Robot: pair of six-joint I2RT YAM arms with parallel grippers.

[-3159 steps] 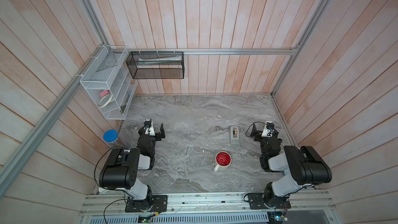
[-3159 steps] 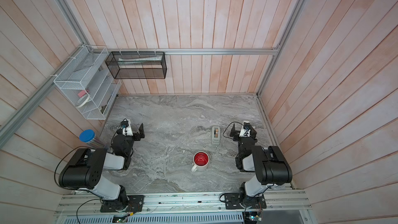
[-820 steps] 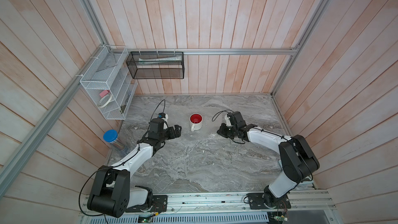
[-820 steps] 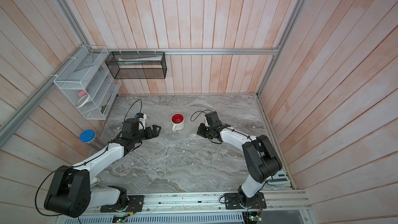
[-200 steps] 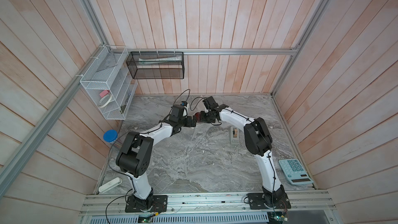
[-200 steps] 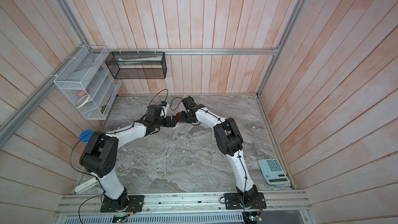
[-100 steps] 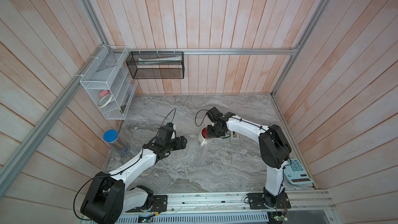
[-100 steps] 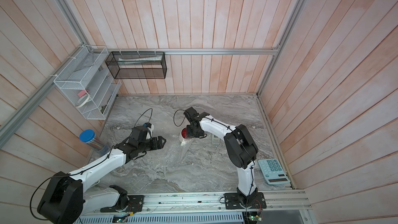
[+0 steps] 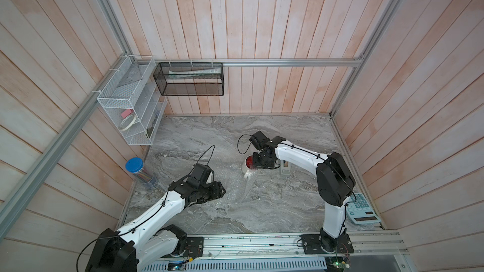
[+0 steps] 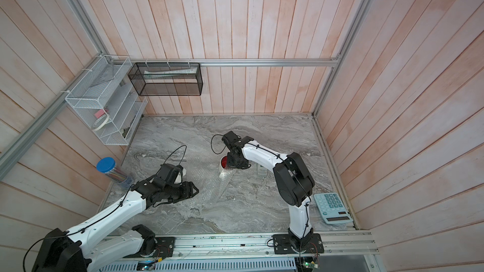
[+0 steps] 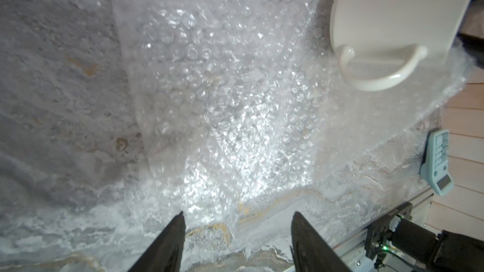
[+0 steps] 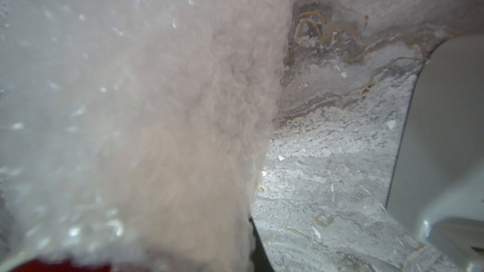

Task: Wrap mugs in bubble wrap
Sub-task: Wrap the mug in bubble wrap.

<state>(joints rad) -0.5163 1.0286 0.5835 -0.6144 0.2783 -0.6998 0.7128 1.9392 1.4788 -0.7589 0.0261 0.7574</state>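
Observation:
The white mug (image 9: 247, 165) (image 10: 223, 165) with its red inside sits tilted on the bubble wrap (image 9: 233, 183) (image 10: 208, 183) near the table's middle. My right gripper (image 9: 258, 165) (image 10: 233, 164) reaches down onto the mug's right rim and is shut on it, with wrap bunched against it. In the right wrist view the bubble wrap (image 12: 157, 113) fills the left half of the picture and hides the jaws. My left gripper (image 9: 222, 192) (image 10: 196, 192) (image 11: 237, 222) is open and low at the wrap's near edge. The mug's handle (image 11: 379, 74) faces it.
A grey tape dispenser (image 9: 285, 168) (image 10: 262, 170) lies just right of the mug. A light-blue calculator (image 9: 362, 209) (image 10: 332, 208) (image 11: 438, 163) sits at the front right. A blue-lidded jar (image 9: 138, 170) stands at the left edge, under a white wire shelf (image 9: 131, 105).
Within the last second the right gripper brought the mug from the back toward the table's middle. The left arm swung back to the front left. Little has moved in the last half second.

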